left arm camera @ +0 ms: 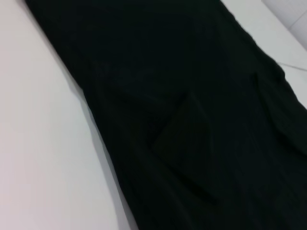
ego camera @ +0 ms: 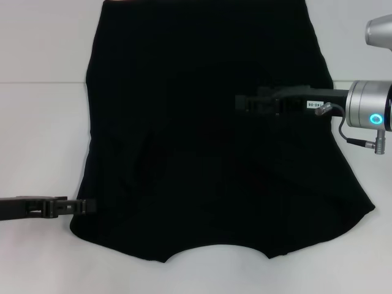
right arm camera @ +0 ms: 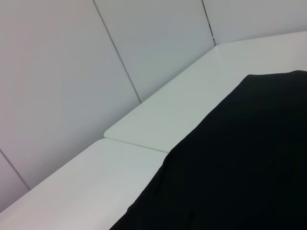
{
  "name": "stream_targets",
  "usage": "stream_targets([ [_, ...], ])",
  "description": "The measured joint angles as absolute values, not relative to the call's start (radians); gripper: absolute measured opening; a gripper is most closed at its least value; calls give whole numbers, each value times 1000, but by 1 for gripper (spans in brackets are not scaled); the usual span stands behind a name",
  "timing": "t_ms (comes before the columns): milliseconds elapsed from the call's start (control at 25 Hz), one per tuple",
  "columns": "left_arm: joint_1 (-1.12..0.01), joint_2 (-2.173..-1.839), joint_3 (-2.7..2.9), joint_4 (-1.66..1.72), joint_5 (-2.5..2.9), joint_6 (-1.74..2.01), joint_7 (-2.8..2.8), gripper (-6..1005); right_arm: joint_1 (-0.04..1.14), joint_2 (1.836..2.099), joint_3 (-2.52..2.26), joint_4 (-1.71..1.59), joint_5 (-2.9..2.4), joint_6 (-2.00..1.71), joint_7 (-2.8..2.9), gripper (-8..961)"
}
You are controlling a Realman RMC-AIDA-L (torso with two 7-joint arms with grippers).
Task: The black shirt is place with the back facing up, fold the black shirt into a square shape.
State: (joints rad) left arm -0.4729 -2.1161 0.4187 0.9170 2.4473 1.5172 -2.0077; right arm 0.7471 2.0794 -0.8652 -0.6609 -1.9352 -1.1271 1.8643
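Silver right wrist [ego camera: 367, 113] with blue ring light, grey cable, black grippers.

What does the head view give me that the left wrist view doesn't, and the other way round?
Only the head view shows both arms: the left gripper at the near left edge of the black shirt, and the right gripper reaching over the shirt's middle from the right. It also shows the shirt's outline with the curved neckline nearest the robot. Only the left wrist view shows, close up, a raised angular crease in the cloth. Both show the shirt lying spread on the white table.
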Motion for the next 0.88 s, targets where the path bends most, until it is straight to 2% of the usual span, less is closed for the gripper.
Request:
stream_targets([
  [520, -482, -2115, 443, 902, 2473, 1485, -2019, 859, 747, 2071, -865, -666, -1936, -1133, 1870, 829],
  [880, -496, -2115, 446, 879, 2514, 1467, -2025, 504, 745, 2070, -865, -672, -1938, -1134, 1871, 828],
])
